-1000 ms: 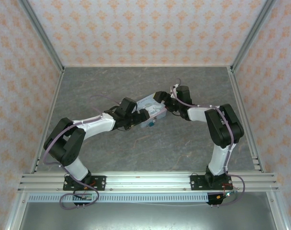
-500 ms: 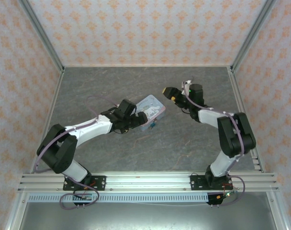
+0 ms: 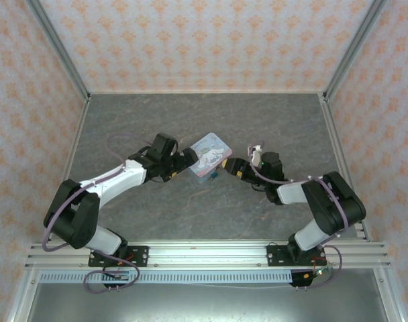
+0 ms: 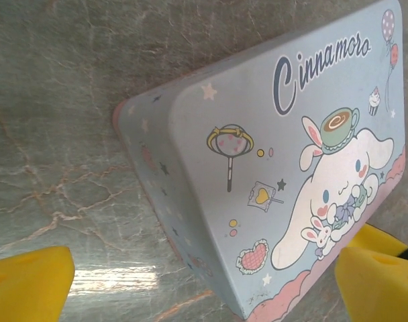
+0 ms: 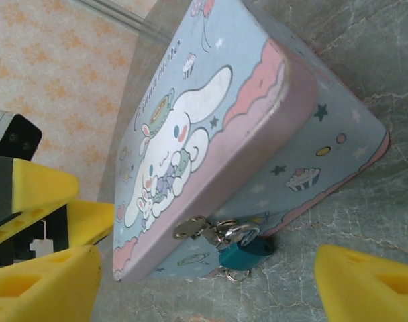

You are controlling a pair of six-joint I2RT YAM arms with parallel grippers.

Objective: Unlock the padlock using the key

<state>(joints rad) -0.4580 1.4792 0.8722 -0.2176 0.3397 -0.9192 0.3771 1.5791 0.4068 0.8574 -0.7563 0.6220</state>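
The pale blue cartoon tin (image 3: 211, 153) lies mid-table. From its hasp (image 5: 190, 228) hangs the teal padlock (image 5: 245, 253), a small speck (image 3: 215, 176) from above. A small metal ring (image 5: 235, 274) dangles under the padlock; the key itself cannot be made out. My right gripper (image 5: 207, 288) is low and open, its yellow fingertips (image 5: 368, 282) spread either side of the padlock without touching it, and it sits to the tin's right (image 3: 229, 169). My left gripper (image 4: 204, 288) is open around the tin's (image 4: 271, 168) near corner, at the tin's left end (image 3: 188, 163).
Grey marbled floor (image 3: 190, 208) stretches around the tin. Patterned walls (image 3: 204, 40) and metal corner posts (image 3: 56, 47) box in three sides. An aluminium rail (image 3: 204, 253) carrying both arm bases runs along the near edge.
The right gripper left the tin, swung back to the right, then came in by the padlock. The left gripper opened wide and drew back slightly left; the tin shifted a little.
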